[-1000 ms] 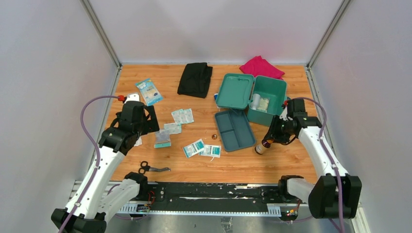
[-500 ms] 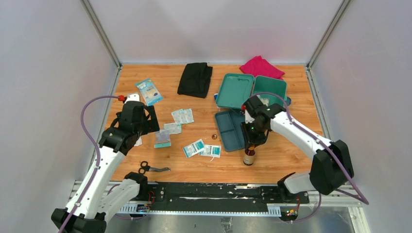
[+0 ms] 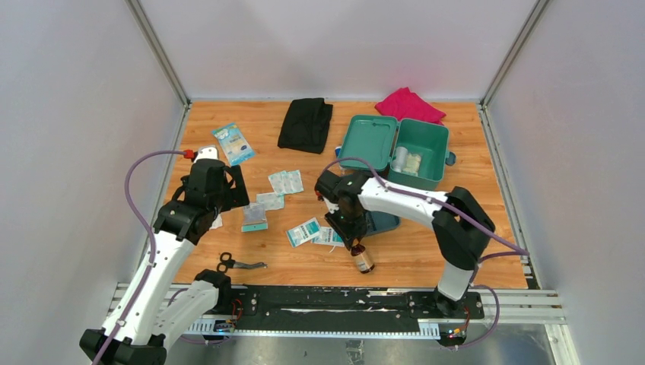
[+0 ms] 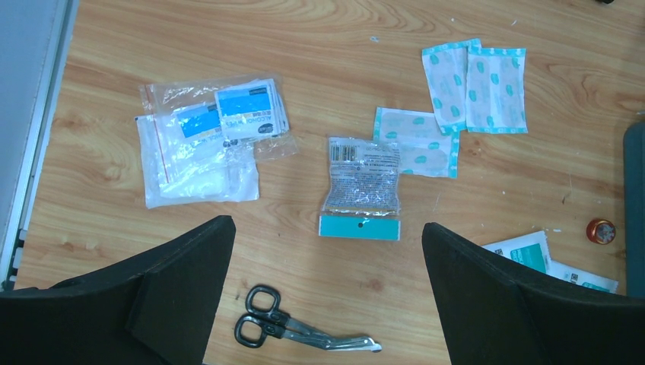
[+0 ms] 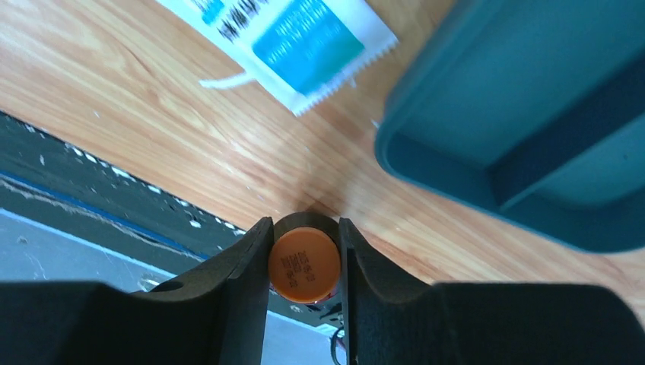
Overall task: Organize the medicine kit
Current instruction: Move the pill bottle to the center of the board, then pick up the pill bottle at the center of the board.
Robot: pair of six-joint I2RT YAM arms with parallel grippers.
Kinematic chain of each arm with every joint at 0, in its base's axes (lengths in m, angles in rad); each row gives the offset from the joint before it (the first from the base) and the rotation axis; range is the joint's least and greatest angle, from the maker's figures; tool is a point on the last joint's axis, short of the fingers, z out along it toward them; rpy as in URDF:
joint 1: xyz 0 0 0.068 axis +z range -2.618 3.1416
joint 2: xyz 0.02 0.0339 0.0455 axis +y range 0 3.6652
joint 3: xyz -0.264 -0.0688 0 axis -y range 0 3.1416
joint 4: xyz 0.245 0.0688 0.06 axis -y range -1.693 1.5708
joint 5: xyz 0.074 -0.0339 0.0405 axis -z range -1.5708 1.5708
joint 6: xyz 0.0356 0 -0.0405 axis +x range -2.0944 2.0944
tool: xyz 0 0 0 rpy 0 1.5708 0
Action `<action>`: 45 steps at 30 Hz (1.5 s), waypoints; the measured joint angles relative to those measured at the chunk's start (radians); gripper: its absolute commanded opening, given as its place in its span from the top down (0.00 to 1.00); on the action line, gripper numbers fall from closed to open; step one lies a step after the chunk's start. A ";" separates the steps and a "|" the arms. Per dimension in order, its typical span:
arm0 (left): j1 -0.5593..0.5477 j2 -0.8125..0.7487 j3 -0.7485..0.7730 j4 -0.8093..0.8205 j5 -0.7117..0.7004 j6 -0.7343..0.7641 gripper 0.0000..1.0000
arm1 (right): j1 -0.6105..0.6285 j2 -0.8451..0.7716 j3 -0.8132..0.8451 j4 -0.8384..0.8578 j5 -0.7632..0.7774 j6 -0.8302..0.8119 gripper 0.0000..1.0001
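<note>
Stretching the right arm from its base at 5 o'clock across toward the middle of the light wooden surface (image 3: 449, 251), forearm lying level, wrist tipping down. Clenching the right end effector (image 3: 354, 245) on a small brown bottle with an orange cap (image 3: 363, 259), holding it tilted with its base pointing to 5 o'clock; cannot tell whether it is touching the surface.

Keeping the left arm bent and raised at 9 o'clock, hanging the left end effector (image 3: 227, 190) above the flat packets with jaws fully released, grasping nothing.

Showing from the overhead view alone the teal-green plastic medicine kit (image 3: 426, 144) at 1 o'clock, lid standing open on its 9 o'clock side, a white roll inside. Also showing its teal inner tray (image 3: 380, 222) lying out on the surface at 7 o'clock of the box, largely hidden under the right forearm, plus a black folded cloth (image 3: 306, 124) and a pink folded cloth (image 3: 409, 104) at 12 o'clock.

Showing from the right wrist alone the orange cap pinched between both black pads (image 5: 243, 274), the tray's rounded corner at 2 o'clock and a white-and-teal sachet (image 5: 289, 38) at 12 o'clock.

Showing from the left wrist alone clear zip bags (image 4: 198, 144) at 10 o'clock, a clear packet with a teal strip (image 4: 361, 186) at centre, teal-edged plasters (image 4: 475, 84) at 1 o'clock and black-handled scissors (image 4: 297, 331) at 6 o'clock.
</note>
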 measured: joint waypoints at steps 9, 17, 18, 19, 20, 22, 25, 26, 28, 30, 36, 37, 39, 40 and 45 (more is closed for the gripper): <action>0.000 -0.006 0.000 0.000 0.000 0.000 0.00 | 0.067 0.184 0.149 0.064 0.069 0.040 0.50; 0.000 -0.007 0.000 0.000 0.000 0.000 0.00 | 0.068 0.192 0.147 0.163 0.103 0.058 0.34; 0.000 -0.008 0.000 0.000 0.000 0.000 0.00 | 0.068 0.188 0.142 0.172 0.106 0.061 0.33; 0.000 -0.008 0.000 0.000 0.000 0.000 0.00 | 0.068 0.181 0.133 0.180 0.109 0.064 0.32; 0.000 -0.008 0.000 0.000 0.000 0.000 0.00 | 0.068 0.173 0.126 0.184 0.110 0.065 0.32; 0.000 -0.009 0.000 0.000 0.000 0.000 0.00 | 0.068 0.133 0.092 0.190 0.111 0.069 0.31; 0.000 -0.009 0.000 0.000 0.000 0.000 0.00 | 0.068 0.085 0.052 0.199 0.112 0.079 0.31; 0.000 -0.009 0.000 0.000 0.000 0.000 0.00 | 0.069 0.053 0.023 0.200 0.113 0.088 0.31; 0.000 -0.009 0.000 0.000 0.000 0.000 0.00 | 0.071 0.010 -0.018 0.199 0.114 0.100 0.30; 0.000 -0.009 0.000 0.000 0.000 0.000 0.00 | 0.076 -0.033 -0.063 0.200 0.116 0.114 0.30; 0.000 -0.009 0.000 0.001 0.000 0.000 0.00 | 0.087 -0.066 -0.153 0.228 0.101 0.144 0.34; 0.000 -0.009 0.000 0.001 0.000 0.000 0.00 | 0.087 -0.066 -0.167 0.237 0.095 0.147 0.35; 0.000 -0.010 0.000 0.001 0.000 0.000 0.00 | 0.087 -0.065 -0.187 0.250 0.082 0.154 0.39; 0.000 -0.011 0.000 0.001 0.000 0.000 0.00 | 0.087 -0.064 -0.193 0.254 0.078 0.156 0.41; 0.000 -0.011 0.000 0.001 0.000 0.000 0.00 | 0.088 -0.064 -0.198 0.277 0.072 0.169 0.55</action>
